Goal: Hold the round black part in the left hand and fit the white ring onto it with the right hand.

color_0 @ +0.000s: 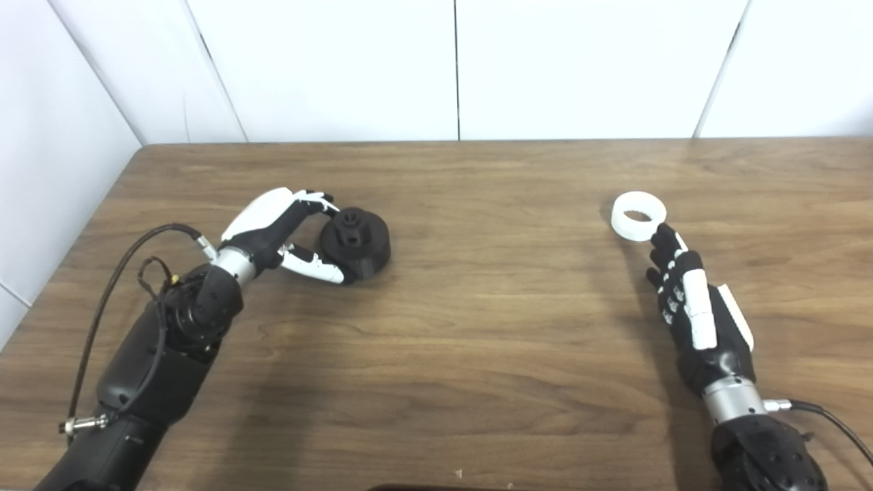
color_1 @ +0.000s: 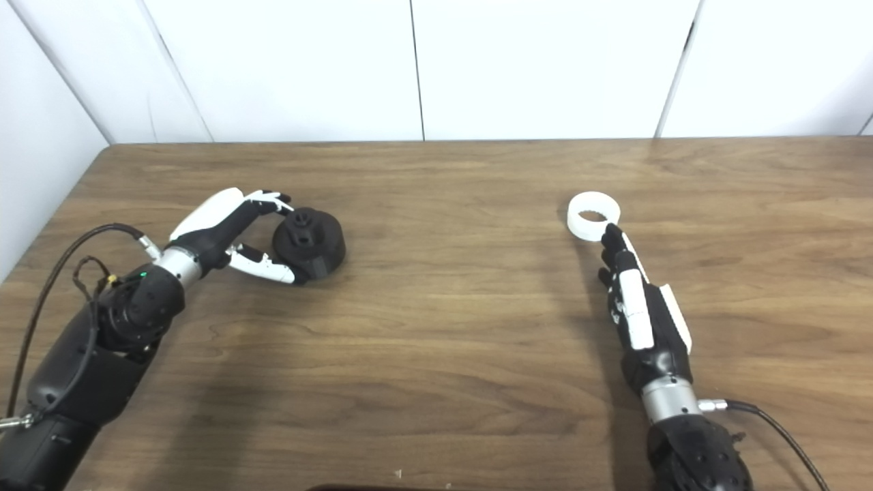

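Note:
The round black part (color_0: 356, 243) lies on the wooden table (color_0: 477, 327) at the left. My left hand (color_0: 283, 232) is open around its left side, fingers above it and thumb below, touching or nearly touching it. The white ring (color_0: 638, 216) lies flat on the table at the right. My right hand (color_0: 689, 300) is open and stretched out just below the ring, its fingertips at the ring's near edge. The part (color_1: 309, 244) and the ring (color_1: 593, 216) also show in the right eye view.
White wall panels (color_0: 457, 68) stand behind the table's far edge. A white wall (color_0: 48, 150) runs along the left side. Cables run off both forearms.

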